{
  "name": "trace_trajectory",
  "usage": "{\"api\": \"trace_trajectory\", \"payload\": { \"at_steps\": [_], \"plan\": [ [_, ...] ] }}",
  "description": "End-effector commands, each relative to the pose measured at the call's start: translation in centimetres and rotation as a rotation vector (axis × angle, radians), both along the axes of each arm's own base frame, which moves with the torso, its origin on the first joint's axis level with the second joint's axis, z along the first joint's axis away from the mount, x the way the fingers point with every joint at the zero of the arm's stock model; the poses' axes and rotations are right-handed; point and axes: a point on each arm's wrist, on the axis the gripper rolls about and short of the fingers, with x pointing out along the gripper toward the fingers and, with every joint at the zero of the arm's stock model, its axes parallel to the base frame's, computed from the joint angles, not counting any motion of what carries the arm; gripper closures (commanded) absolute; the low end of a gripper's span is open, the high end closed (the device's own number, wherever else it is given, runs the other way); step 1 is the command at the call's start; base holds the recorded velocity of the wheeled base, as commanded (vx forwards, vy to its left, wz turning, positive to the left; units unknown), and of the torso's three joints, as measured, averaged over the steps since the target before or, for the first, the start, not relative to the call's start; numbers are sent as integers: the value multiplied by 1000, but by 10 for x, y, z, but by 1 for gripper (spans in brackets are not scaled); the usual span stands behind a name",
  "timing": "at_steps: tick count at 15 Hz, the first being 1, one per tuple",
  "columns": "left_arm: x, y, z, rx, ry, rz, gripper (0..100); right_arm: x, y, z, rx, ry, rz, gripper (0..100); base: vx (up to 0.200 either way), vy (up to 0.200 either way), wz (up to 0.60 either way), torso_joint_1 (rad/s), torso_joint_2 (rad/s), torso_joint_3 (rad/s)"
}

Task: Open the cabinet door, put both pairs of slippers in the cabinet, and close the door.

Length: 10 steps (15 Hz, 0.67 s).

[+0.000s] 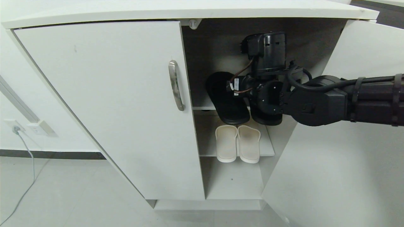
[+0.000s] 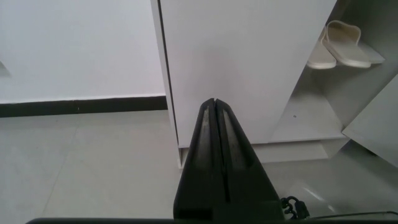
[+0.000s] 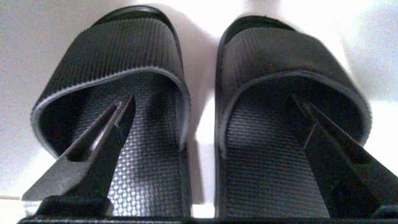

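Observation:
A pair of black slippers point(image 1: 225, 97) point(image 3: 124, 93) lies on the cabinet's upper shelf point(image 1: 200, 107), heels jutting over its front edge. My right gripper point(image 3: 211, 102) is open over them, one finger point(image 3: 106, 143) above each footbed, with the slippers' inner walls between the fingers and untouched. The right arm point(image 1: 315, 101) comes into the cabinet from the right. A pair of white slippers point(image 1: 238, 143) point(image 2: 342, 46) rests side by side on the middle shelf point(image 1: 205, 135). My left gripper point(image 2: 213, 106) is shut on nothing, well above the floor in front of the cabinet.
The cabinet's left door point(image 1: 110, 104) is closed, with a metal handle point(image 1: 176, 85). Its right door point(image 1: 347, 164) stands swung open beside my right arm. The bottom shelf point(image 1: 230, 186) is bare. A wall socket with a cable point(image 1: 14, 127) sits at far left above tiled floor.

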Motion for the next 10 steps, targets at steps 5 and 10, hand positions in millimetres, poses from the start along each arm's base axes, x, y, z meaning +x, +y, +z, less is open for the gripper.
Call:
{"api": "trace_trajectory", "payload": {
  "at_steps": [5, 10],
  "plan": [
    [0, 0, 0, 0, 1, 0, 100, -26, -11, 4, 4, 13, 25, 0, 0, 0, 0, 0, 0, 0],
    [0, 0, 0, 0, 1, 0, 100, -95, -32, 5, 51, -27, 157, 0, 0, 0, 0, 0, 0, 0]
  ]
}}
